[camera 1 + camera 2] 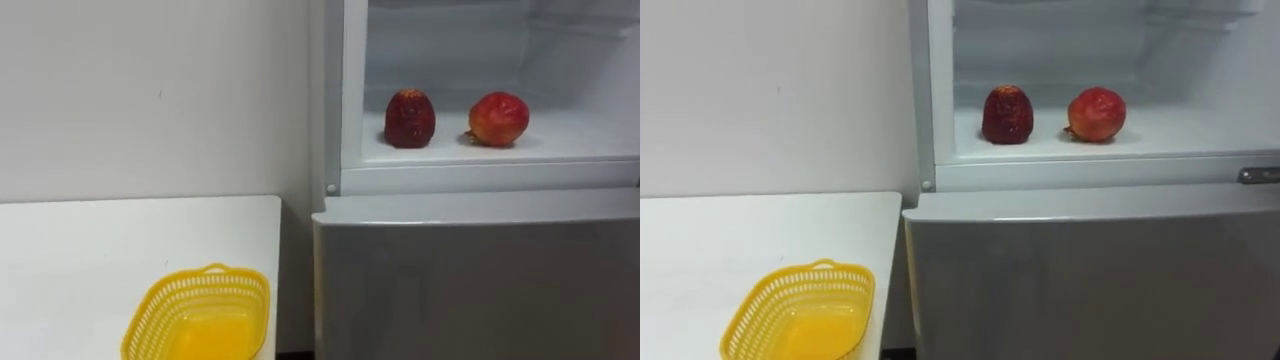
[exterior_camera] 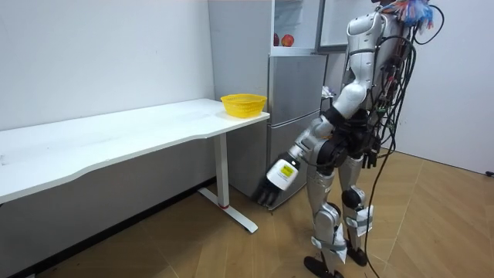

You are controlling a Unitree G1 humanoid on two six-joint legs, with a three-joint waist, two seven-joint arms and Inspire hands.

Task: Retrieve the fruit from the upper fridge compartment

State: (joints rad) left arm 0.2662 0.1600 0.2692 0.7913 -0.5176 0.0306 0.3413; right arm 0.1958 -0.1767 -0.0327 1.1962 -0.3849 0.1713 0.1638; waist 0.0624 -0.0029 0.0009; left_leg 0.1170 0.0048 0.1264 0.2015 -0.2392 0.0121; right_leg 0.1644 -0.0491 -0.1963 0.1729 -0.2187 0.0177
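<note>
The upper fridge compartment stands open before me. On its white shelf sit two fruits side by side: a dark red, rough-skinned one on the left and a brighter red, round one to its right. The room view shows me standing upright facing the fridge, with the same red fruits up in the compartment. My left hand hangs low beside my thigh, fingers straight and angled forward and down, holding nothing and far below the shelf.
A yellow mesh basket rests on the near corner of the white table, just left of the fridge. The grey lower fridge door is closed. A white wall runs behind the table.
</note>
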